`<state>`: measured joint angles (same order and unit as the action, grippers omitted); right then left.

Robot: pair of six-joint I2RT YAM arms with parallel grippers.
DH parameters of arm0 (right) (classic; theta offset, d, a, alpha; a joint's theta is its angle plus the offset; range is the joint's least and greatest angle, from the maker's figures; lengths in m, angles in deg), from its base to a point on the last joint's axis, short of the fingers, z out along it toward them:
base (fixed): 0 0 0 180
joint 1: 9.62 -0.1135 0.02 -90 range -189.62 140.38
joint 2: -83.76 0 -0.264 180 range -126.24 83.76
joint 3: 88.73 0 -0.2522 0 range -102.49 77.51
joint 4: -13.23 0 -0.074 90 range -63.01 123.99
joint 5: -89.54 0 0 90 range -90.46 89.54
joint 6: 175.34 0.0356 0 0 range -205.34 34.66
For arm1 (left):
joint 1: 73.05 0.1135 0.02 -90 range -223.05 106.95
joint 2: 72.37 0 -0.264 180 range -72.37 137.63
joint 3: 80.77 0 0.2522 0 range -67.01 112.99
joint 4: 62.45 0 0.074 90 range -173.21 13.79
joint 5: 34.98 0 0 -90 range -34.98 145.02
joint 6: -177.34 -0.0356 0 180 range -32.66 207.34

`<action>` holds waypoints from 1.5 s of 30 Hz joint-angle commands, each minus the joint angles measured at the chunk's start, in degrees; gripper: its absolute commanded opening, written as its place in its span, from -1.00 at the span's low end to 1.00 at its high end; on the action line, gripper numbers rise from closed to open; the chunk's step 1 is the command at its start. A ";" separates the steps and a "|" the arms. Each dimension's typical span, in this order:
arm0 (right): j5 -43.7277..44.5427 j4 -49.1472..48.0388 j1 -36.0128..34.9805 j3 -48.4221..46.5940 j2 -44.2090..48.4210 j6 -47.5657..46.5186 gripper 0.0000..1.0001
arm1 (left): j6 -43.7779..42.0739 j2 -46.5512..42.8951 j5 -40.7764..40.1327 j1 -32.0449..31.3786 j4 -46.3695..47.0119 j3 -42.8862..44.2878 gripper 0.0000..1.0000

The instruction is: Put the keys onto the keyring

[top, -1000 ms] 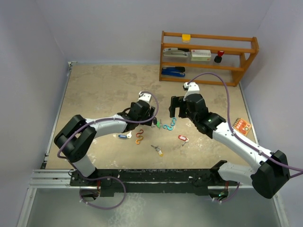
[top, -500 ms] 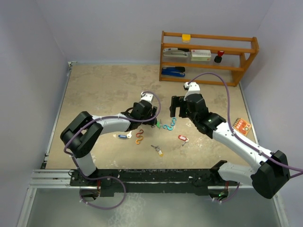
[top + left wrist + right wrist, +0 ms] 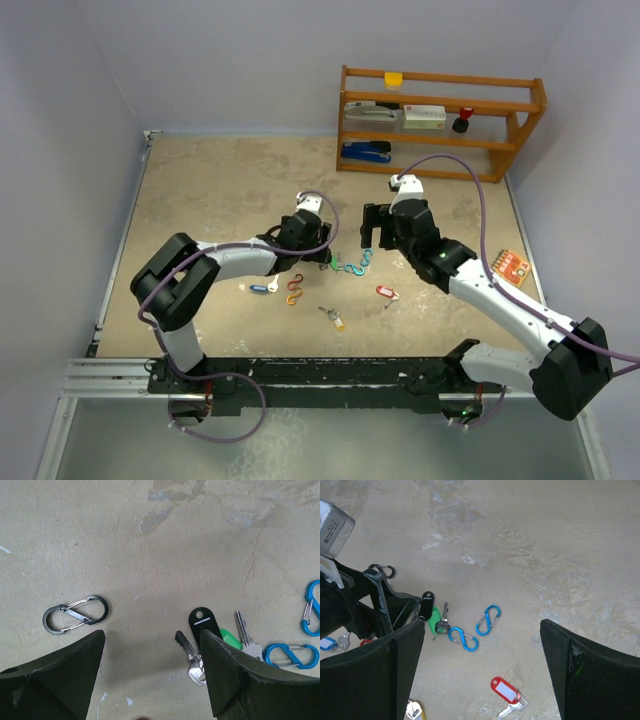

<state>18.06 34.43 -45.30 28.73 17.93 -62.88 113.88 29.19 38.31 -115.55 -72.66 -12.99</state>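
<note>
Red key tag [image 3: 504,690], white label [image 3: 508,693]

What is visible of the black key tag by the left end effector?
The black tag is a flat, rounded, plastic-looking oblong with a hole at its far end and a white line below. It lies on the table beside a green tag and silver key, partly hidden by the open left end effector.

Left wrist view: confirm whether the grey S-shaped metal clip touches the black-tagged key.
No, the grey S-shaped metal clip lies well apart from the black-tagged key.
</note>
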 commanded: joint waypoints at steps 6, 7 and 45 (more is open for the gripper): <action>1.84 -0.29 -0.32 -0.14 1.32 -0.96 1.00 | 1.40 -13.74 0.22 -0.20 -5.32 -3.15 0.47; 1.74 -0.48 -0.32 -0.18 1.25 -1.01 1.00 | 1.38 -15.28 0.19 -0.39 -6.03 -4.28 0.47; 0.28 -0.24 -0.31 0.04 2.10 -0.92 1.00 | -1.68 -14.39 -2.95 -6.72 -5.05 -14.28 0.02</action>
<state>18.02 34.52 -45.30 28.73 18.59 -63.32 113.18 14.04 36.76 -121.94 -78.85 -27.65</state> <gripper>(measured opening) 0.998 0.537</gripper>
